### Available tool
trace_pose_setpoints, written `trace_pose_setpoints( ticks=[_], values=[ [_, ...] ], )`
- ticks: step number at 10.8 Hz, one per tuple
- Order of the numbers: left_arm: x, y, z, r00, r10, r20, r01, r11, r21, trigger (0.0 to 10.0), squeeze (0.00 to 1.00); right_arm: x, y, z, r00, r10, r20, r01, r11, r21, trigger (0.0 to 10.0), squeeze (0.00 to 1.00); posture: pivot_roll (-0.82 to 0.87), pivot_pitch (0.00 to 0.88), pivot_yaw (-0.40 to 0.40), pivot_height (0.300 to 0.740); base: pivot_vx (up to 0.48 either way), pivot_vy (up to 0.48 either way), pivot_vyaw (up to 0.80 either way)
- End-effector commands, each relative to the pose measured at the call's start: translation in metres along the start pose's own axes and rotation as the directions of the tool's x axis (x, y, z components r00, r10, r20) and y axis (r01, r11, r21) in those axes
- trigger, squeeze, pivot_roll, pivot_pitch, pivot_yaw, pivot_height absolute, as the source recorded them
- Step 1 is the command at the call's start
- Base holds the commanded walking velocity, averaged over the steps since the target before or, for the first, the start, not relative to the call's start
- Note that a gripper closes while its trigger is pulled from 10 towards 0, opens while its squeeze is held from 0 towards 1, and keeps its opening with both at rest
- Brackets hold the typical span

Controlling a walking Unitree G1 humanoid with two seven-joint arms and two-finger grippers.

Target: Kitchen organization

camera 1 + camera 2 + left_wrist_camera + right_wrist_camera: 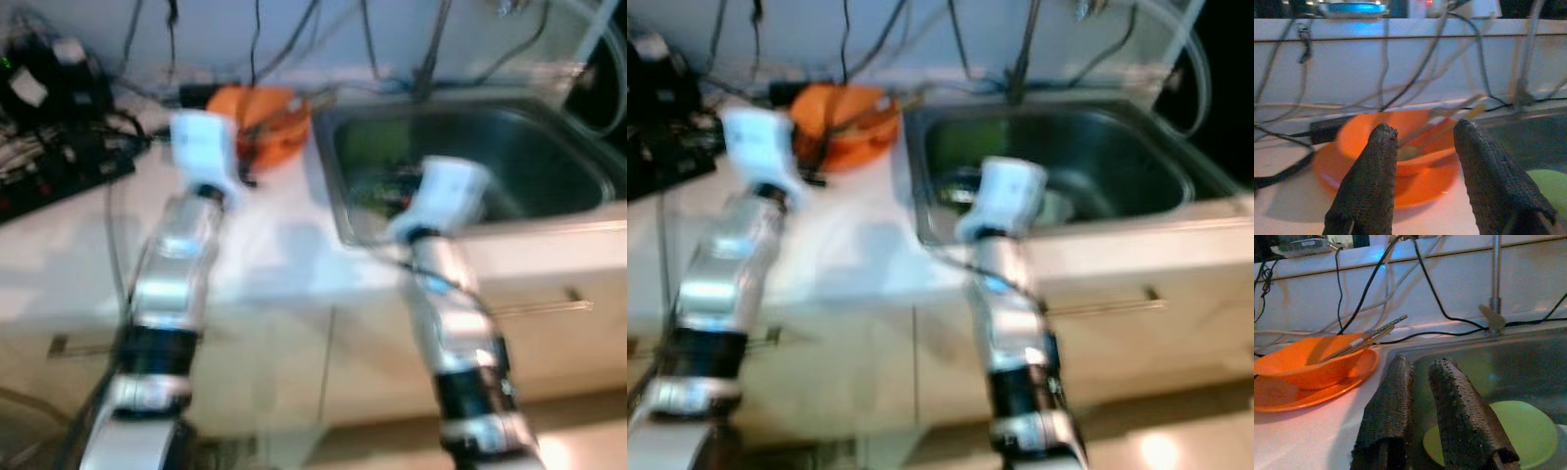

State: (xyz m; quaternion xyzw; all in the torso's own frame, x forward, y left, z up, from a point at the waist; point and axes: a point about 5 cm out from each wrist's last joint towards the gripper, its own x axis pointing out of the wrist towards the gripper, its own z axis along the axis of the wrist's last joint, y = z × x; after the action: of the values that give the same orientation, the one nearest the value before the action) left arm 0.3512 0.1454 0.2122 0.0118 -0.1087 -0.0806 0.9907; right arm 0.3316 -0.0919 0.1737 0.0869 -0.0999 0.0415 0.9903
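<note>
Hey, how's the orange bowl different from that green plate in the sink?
The orange bowl sits on an orange plate on the counter; the green plate lies down in the sink. The bowl is deep and holds utensils; the green plate is flat and looks bare where it shows. The left gripper points at the bowl, the right gripper at the green plate. Both are plain, single-coloured dishes.

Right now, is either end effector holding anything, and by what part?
Nothing is held. The left end effector is open before the orange bowl; the right end effector hangs empty over the sink.
</note>
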Motion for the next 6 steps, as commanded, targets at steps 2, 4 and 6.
trace_pose_setpoints(
  ticks=[2, 4, 6],
  values=[
    [0.0016, -0.0092, 0.0031, 0.999, -0.03, 0.012, 0.03, 1.0, -0.006, 10.0, 0.0, 0.0007, -0.0085, 0.0018, 1.0, -0.016, 0.004, 0.016, 1.0, -0.027, 10.0, 0.0, -0.06, 0.0, 0.009, 0.74, 0.0, 0.0, 0.2],
    [0.0018, -0.0094, 0.0036, 0.999, -0.034, 0.011, 0.034, 0.999, -0.008, 10.0, 0.0, 0.0006, -0.0075, 0.001, 1.0, -0.012, 0.0, 0.012, 1.0, -0.027, 10.0, 0.0, -0.06, 0.0, 0.01, 0.74, 0.0, 0.0, 0.25],
    [0.0021, -0.0096, 0.0035, 0.999, -0.033, 0.01, 0.033, 0.999, -0.007, 10.0, 0.0, 0.0009, -0.0081, 0.0006, 1.0, -0.012, -0.002, 0.011, 0.999, -0.03, 10.0, 0.0, -0.06, 0.0, 0.009, 0.74, 0.0, 0.0, 0.0]
  ],
)
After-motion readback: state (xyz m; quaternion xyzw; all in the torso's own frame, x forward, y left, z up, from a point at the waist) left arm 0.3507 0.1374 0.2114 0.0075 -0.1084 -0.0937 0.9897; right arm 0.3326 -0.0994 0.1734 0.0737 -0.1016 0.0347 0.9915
